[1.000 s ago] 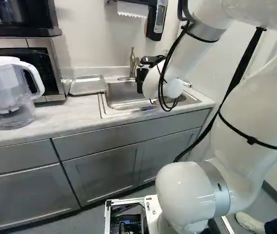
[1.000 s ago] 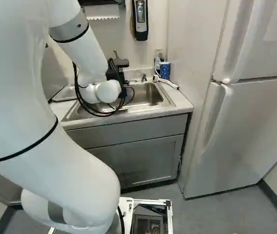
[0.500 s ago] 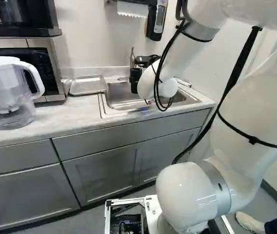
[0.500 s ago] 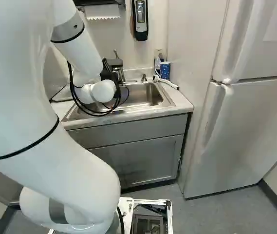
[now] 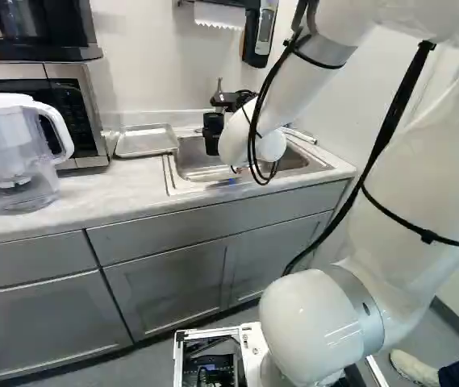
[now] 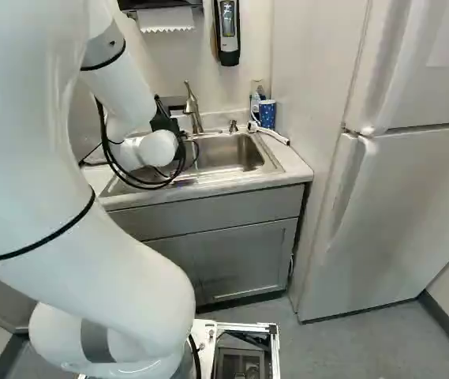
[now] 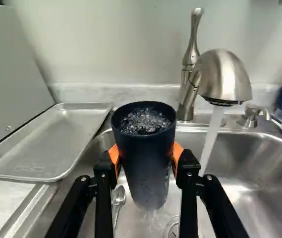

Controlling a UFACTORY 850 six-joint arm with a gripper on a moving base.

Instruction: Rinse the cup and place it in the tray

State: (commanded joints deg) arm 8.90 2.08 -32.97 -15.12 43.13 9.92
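Observation:
Over the sink in the left base view, my gripper (image 5: pixel 227 100) holds the dark cup (image 5: pixel 212 139). In the wrist view, the gripper (image 7: pixel 145 152) has its orange pads pressed on both sides of the dark blue cup (image 7: pixel 143 166). The cup is upright, with bubbly liquid near its rim, above the sink (image 7: pixel 240 173). Water (image 7: pixel 212 141) streams from the faucet (image 7: pixel 226 79) beside the cup, not into it. The metal tray (image 7: pixel 46 141) lies on the counter beside the sink, on the side away from the stream.
A spoon (image 7: pixel 119 196) lies in the sink below the cup. A water pitcher (image 5: pixel 11 153) and a microwave (image 5: pixel 68 89) stand on the counter at the left of the left base view. A blue patterned cup (image 6: pixel 267 114) stands behind the sink's far corner, near the fridge (image 6: pixel 398 205).
My arm has swung sideways over the sink toward the tray, carrying the cup with it. In the right base view the faucet has come out from behind the gripper. The base has not moved.

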